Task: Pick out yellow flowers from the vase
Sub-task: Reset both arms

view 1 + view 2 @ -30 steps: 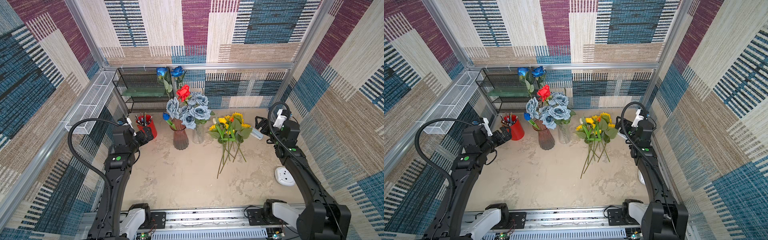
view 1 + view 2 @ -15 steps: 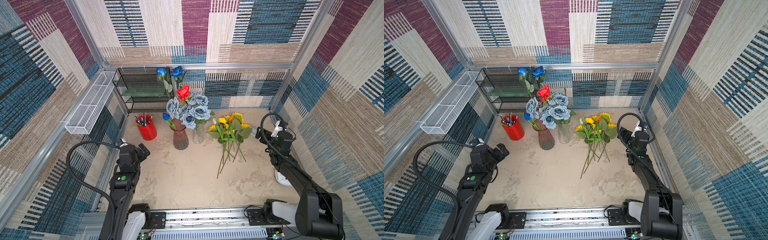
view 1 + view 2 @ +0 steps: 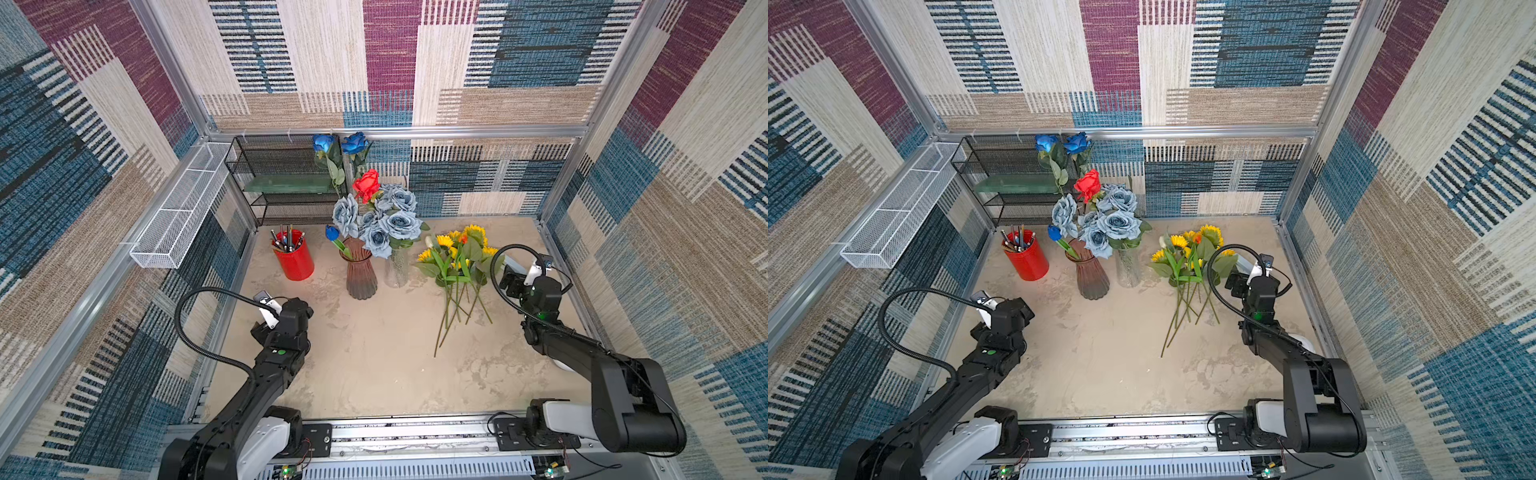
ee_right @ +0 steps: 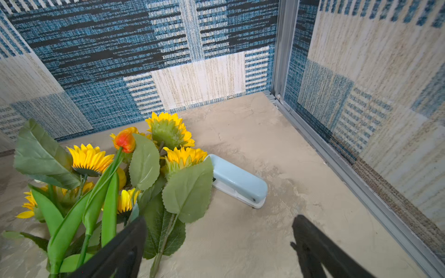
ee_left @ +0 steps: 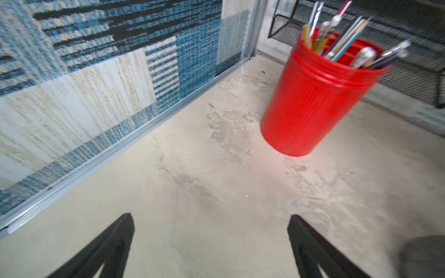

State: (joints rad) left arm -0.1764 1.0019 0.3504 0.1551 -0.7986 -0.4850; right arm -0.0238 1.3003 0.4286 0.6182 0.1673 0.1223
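The yellow flowers (image 3: 455, 255) (image 3: 1185, 257) lie in a loose bunch on the table right of the vases, stems toward the front. In the right wrist view their sunflower heads (image 4: 90, 158) and leaves fill one side. A brown ribbed vase (image 3: 360, 274) and a clear vase (image 3: 397, 270) hold grey-blue roses, a red rose and blue roses. My right gripper (image 4: 220, 221) (image 3: 511, 280) is open beside the bunch, one finger over a leaf, holding nothing. My left gripper (image 5: 210, 216) (image 3: 301, 309) is open and empty over bare table in front of the red cup.
A red pen cup (image 3: 296, 262) (image 5: 310, 103) stands left of the vases. Behind it is a black mesh rack (image 3: 286, 183). A white wire basket (image 3: 178, 216) hangs on the left wall. A light blue stapler (image 4: 237, 180) lies by the flowers. A white object (image 3: 1304, 343) sits under the right arm.
Both arms have drawn back toward the front. The left gripper has left the red cup. The right gripper has sunk lower beside the flowers. Both stayed open.
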